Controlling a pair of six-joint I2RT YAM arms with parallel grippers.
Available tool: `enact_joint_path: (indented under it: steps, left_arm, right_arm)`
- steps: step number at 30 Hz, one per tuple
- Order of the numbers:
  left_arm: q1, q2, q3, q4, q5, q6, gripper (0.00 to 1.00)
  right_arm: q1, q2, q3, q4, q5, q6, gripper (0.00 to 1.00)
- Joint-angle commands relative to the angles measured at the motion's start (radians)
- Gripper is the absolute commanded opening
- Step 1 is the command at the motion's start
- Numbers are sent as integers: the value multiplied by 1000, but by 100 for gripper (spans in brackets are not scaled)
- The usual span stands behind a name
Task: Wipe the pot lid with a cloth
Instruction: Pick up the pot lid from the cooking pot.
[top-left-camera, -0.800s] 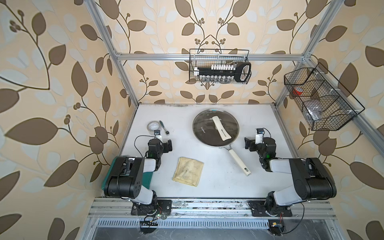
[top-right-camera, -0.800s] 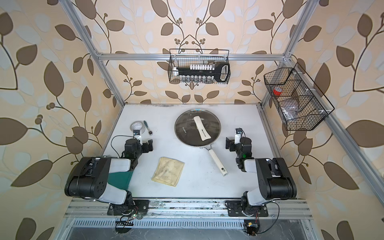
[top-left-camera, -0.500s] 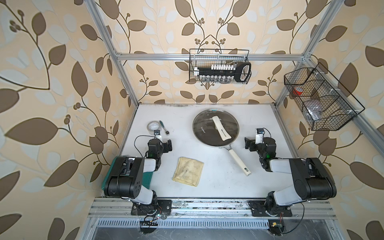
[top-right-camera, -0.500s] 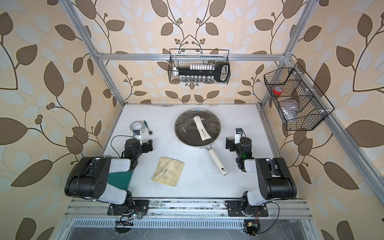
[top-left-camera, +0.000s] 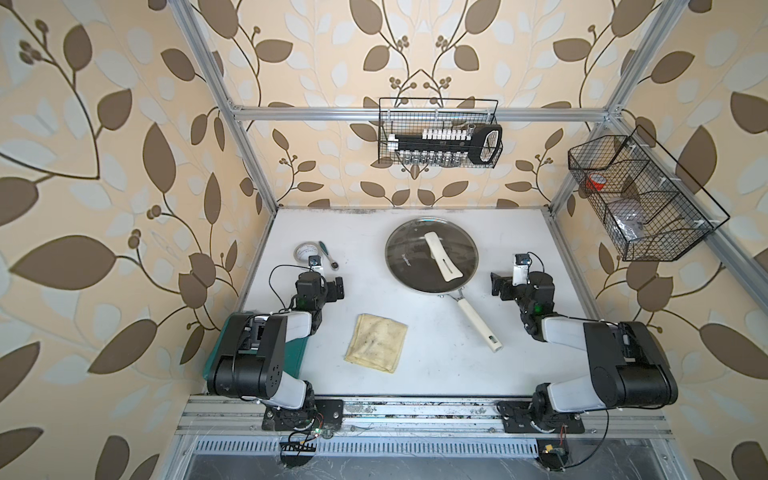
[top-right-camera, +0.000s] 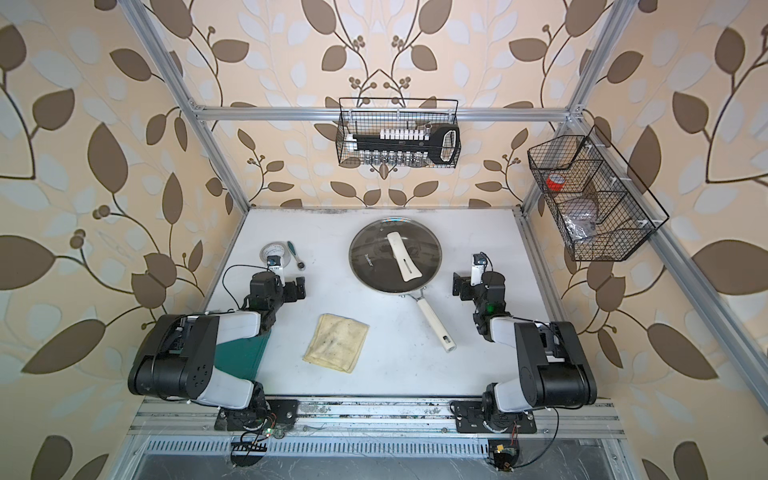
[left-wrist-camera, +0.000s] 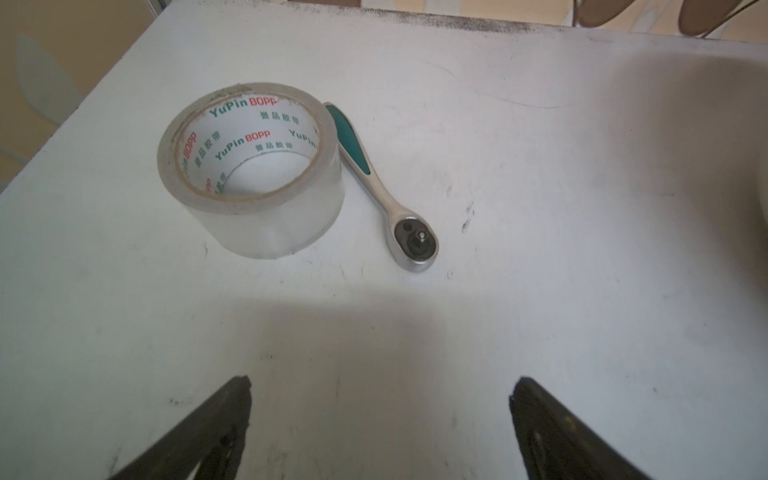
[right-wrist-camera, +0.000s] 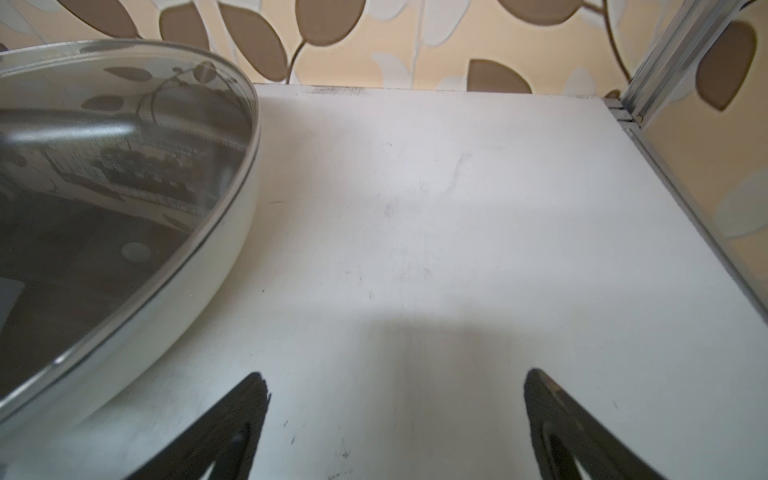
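Left gripper (left-wrist-camera: 380, 386) and right gripper (right-wrist-camera: 395, 378) are seen with jaws spread wide, nothing held, low over the table (top-left-camera: 436, 374). Below centre in both top views, the cloth (top-left-camera: 376, 343) is laid flat. Farther back, at mid-frame, the pot lid (top-left-camera: 409, 257) is seated on the frying pan (top-left-camera: 478, 322).

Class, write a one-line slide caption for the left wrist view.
Open left gripper faces a clear tape roll beside a green-handled ratchet on the white table.
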Motion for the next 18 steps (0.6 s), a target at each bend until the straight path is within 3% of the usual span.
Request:
enact_joint_path:
  steps: [1, 6, 9, 13, 18]
  left_arm:
    - [-2, -106, 60, -132, 48, 19, 99]
    - [-14, -251, 106, -330, 145, 39, 99]
    - [-74, -343, 120, -450, 168, 79, 99]
    - [-151, -463, 122, -577, 210, 99, 99]
    - [-268, -539, 130, -697, 216, 129, 99]
  right_arm:
    - [5, -89, 45, -117, 15, 5, 96]
    - [21, -227, 101, -301, 62, 96, 96]
    - [31, -301, 178, -493, 80, 204, 97]
    - [54, -346, 305, -753, 40, 205, 96]
    - [129, -337, 420, -890, -5, 164, 96]
